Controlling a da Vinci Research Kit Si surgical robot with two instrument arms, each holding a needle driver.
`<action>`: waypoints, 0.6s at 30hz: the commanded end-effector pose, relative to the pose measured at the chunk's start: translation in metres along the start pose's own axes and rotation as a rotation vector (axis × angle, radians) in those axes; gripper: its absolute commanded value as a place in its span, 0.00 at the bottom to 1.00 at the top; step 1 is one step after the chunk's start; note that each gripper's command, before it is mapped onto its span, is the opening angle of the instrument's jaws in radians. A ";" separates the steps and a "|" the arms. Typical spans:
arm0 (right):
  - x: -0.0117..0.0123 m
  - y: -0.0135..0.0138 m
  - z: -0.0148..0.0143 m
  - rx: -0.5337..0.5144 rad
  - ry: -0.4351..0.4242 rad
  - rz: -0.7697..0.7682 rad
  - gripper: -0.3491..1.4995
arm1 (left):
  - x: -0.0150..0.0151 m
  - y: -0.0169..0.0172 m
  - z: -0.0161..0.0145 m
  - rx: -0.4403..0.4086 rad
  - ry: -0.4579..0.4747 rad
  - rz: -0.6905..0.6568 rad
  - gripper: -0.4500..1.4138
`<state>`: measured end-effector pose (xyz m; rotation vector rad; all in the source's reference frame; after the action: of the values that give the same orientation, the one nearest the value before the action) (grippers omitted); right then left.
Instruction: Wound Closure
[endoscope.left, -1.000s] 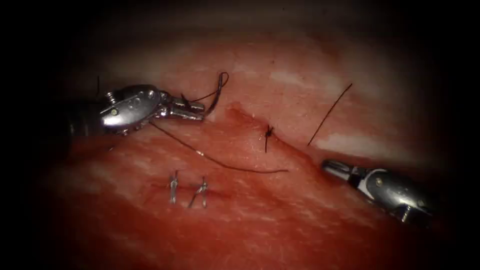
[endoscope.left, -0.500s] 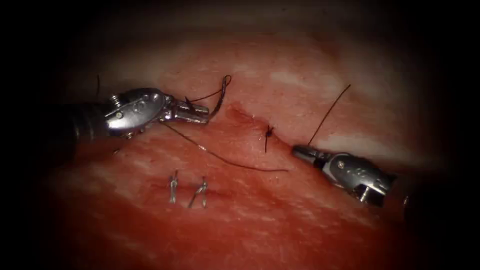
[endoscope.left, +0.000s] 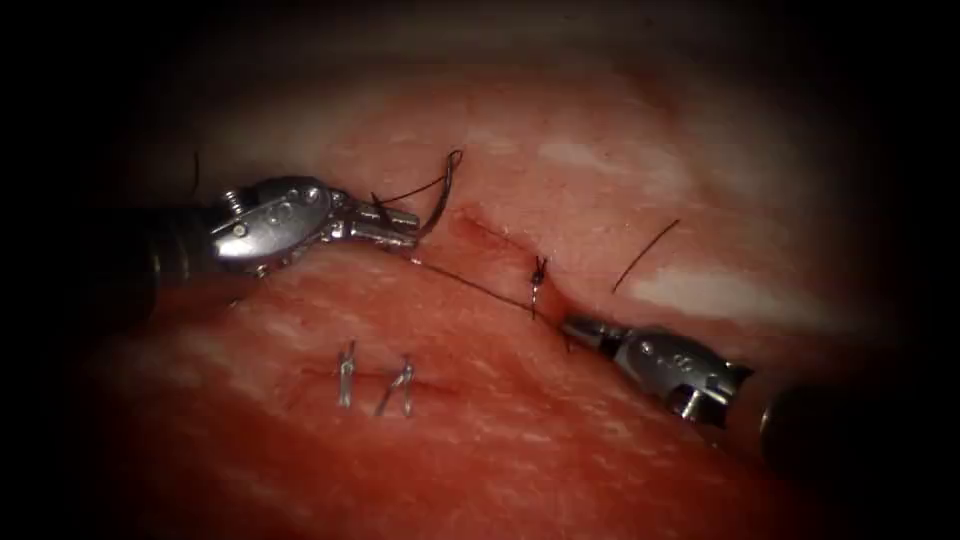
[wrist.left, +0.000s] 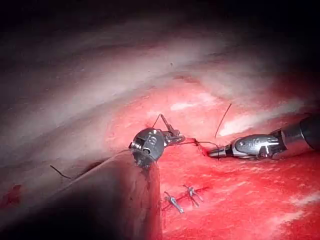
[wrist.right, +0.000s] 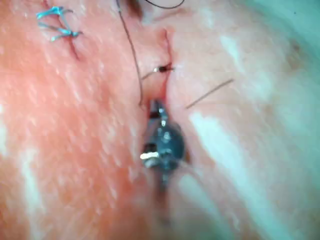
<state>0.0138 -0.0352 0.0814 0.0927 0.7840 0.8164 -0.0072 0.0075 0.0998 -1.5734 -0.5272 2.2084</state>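
Pink tissue (endoscope.left: 600, 130) fills the endoscope view, the cut (endoscope.left: 490, 235) running from eleven toward four o'clock. At nine o'clock the left tool (endoscope.left: 405, 228) pinches the curved needle (endoscope.left: 443, 190) toward its point, clear of the tissue. From there the thread (endoscope.left: 470, 285) runs taut toward four o'clock, to the right tool (endoscope.left: 572, 328), whose jaws are pressed together on it just beside the knot (endoscope.left: 538, 270).

Left wrist view: the tools point at each other, the thread stretched between them.

Right wrist view: the right tool's tip sits at the cut, just below the knot.
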 end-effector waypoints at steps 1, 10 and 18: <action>-0.0005 -0.0007 0.0010 0.016 -0.009 0.002 0.00 | -0.0005 -0.0002 0.0008 -0.002 0.001 0.001 0.00; 0.0012 -0.0009 -0.0005 0.031 -0.004 0.024 0.00 | -0.0005 -0.0002 0.0008 -0.001 0.001 0.001 0.00; 0.0051 0.0001 -0.0044 0.003 0.115 0.030 0.29 | -0.0005 -0.0002 0.0008 -0.001 0.001 0.001 0.00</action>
<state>0.0124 -0.0326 0.0745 0.0581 0.8966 0.8529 -0.0072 0.0075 0.1000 -1.5758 -0.5263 2.2095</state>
